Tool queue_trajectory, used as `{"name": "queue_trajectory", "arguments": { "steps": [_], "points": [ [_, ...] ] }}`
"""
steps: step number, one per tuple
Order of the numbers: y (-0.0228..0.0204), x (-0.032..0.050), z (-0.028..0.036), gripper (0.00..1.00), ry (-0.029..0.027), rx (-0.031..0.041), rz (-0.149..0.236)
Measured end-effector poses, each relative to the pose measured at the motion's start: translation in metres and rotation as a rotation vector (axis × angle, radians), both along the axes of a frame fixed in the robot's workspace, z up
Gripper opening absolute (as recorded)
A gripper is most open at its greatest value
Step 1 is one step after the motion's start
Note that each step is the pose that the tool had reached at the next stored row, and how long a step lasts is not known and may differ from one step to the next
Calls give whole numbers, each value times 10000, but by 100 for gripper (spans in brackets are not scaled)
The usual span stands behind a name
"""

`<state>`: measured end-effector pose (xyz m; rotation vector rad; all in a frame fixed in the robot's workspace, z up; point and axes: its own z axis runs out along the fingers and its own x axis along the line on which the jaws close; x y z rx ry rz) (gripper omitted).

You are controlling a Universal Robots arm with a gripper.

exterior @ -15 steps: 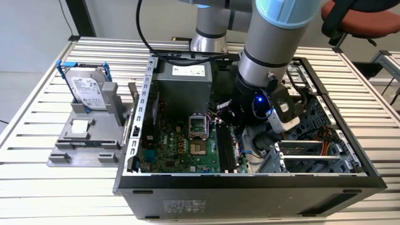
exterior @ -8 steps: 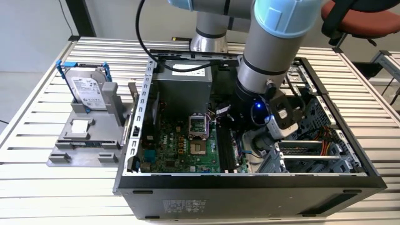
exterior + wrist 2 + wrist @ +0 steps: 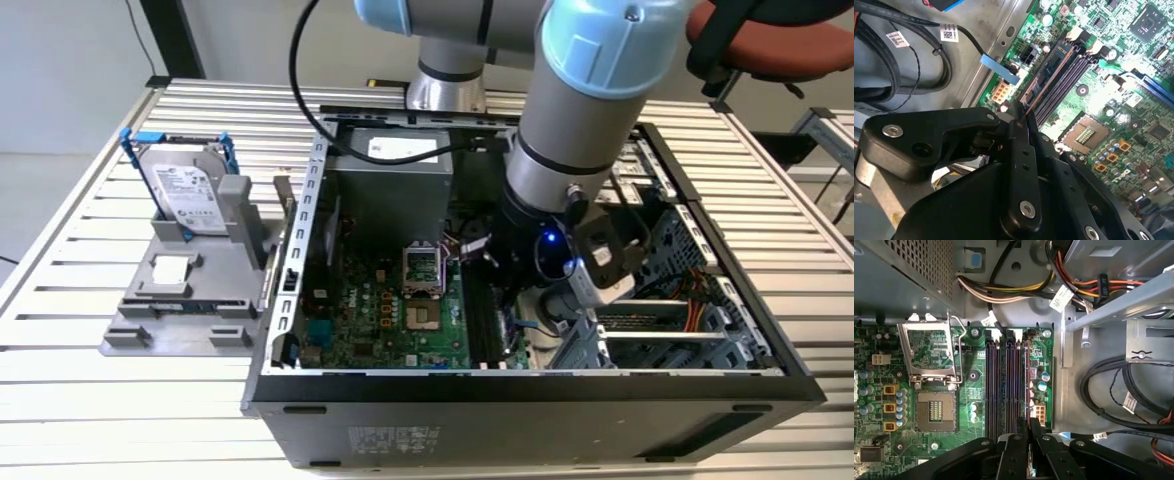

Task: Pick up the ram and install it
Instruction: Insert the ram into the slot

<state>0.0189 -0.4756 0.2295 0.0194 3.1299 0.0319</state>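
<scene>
I am holding the ram (image 3: 1027, 390) on edge, my gripper (image 3: 1028, 432) closed on it, its long axis lying along the outermost memory slot (image 3: 1027, 365) directly beneath.

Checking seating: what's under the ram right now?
The ram stands on edge, gripper shut on it, over the outermost of the black slots on the motherboard. Its bottom edge is covered, so seating is unclear.
</scene>
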Motion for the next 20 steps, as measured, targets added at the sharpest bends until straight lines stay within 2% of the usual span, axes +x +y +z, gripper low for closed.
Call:
{"name": "queue_trajectory", "arguments": {
  "steps": [20],
  "points": [
    [-1,-25,-72,0,19,-3,70]
  ]
}}
